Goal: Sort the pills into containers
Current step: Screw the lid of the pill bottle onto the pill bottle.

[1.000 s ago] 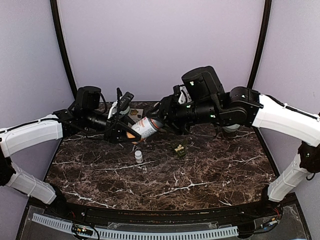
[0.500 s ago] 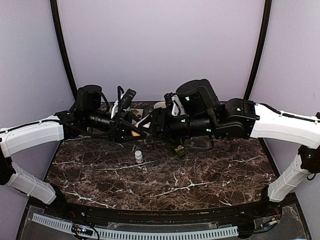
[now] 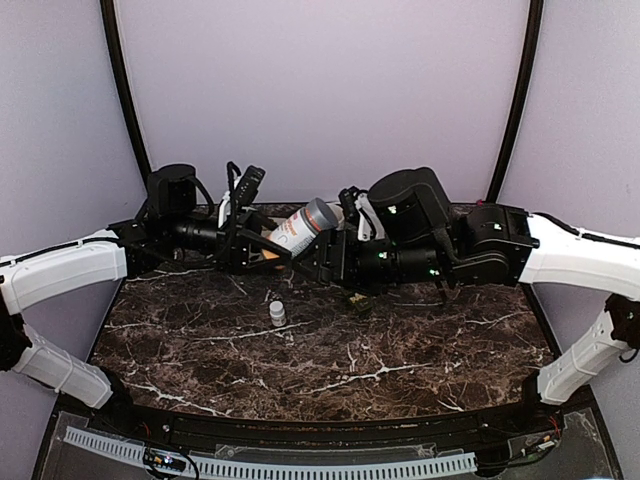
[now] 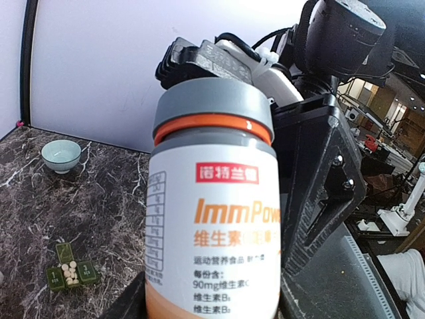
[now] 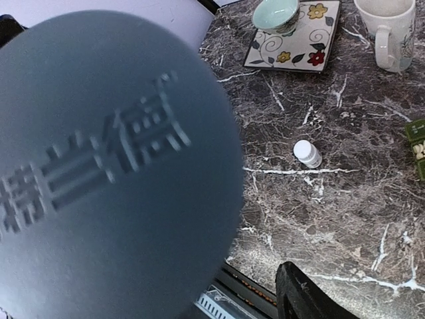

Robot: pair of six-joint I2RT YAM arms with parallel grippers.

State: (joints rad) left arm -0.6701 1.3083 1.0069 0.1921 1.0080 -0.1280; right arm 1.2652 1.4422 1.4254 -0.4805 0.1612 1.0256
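Note:
My left gripper [image 3: 262, 250] is shut on the lower body of a white vitamin bottle [image 3: 300, 228] with a grey cap and orange band. It holds the bottle in the air, cap tilted up and to the right. The bottle fills the left wrist view [image 4: 212, 219]. My right gripper [image 3: 318, 262] is just below and right of the cap and looks open. One finger [image 5: 302, 289] shows apart from the grey cap [image 5: 113, 166]; the other is hidden behind it. The dark green pill box [image 3: 358, 298] lies on the table with white pills in one compartment [image 4: 70, 271].
A small white capped bottle [image 3: 277, 313] stands on the dark marble table [image 3: 420, 350] in front of the grippers, also in the right wrist view [image 5: 307, 153]. At the back are a pale green bowl [image 5: 275, 13] on a flowered tile [image 5: 312, 46] and a cream mug [image 5: 388, 30].
The bottle still has its cap pointing up-right. My right gripper has opened wider close to the cap and moved a little toward the front.

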